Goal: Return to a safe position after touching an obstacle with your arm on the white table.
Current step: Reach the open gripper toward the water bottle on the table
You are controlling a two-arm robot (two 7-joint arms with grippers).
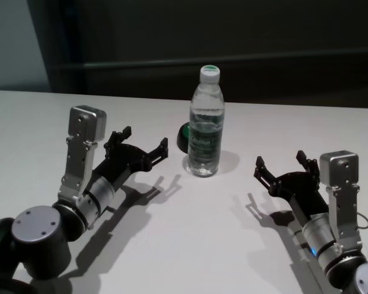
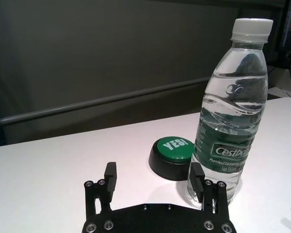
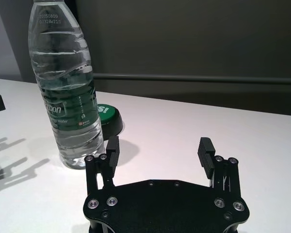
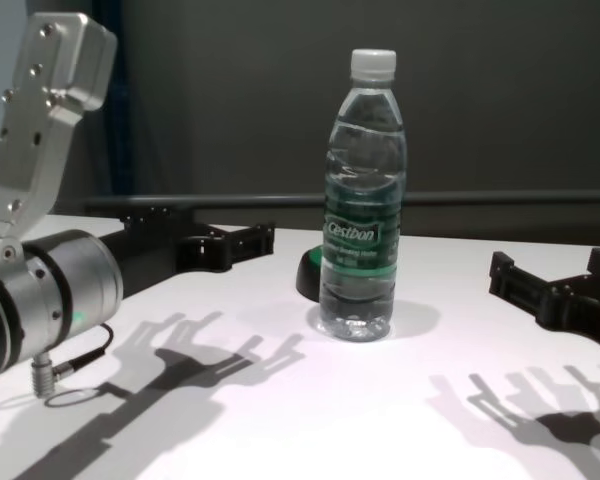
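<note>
The left gripper (image 1: 144, 143) hovers just left of the water bottle (image 1: 206, 122), jaws spread wide and holding nothing, one fingertip (image 2: 196, 178) close to the bottle's base without clearly touching it. The bottle stands upright near the middle of the white counter (image 1: 190, 239), a black dome with a green "YES!" top (image 2: 173, 156) just behind it. The right gripper (image 1: 282, 164) hangs well apart to the bottle's right, likewise spread and empty.

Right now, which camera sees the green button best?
The left wrist view: the green button shows whole, "YES!" readable, beside the bottle. In the head, chest and right wrist views the bottle hides most of it.
</note>
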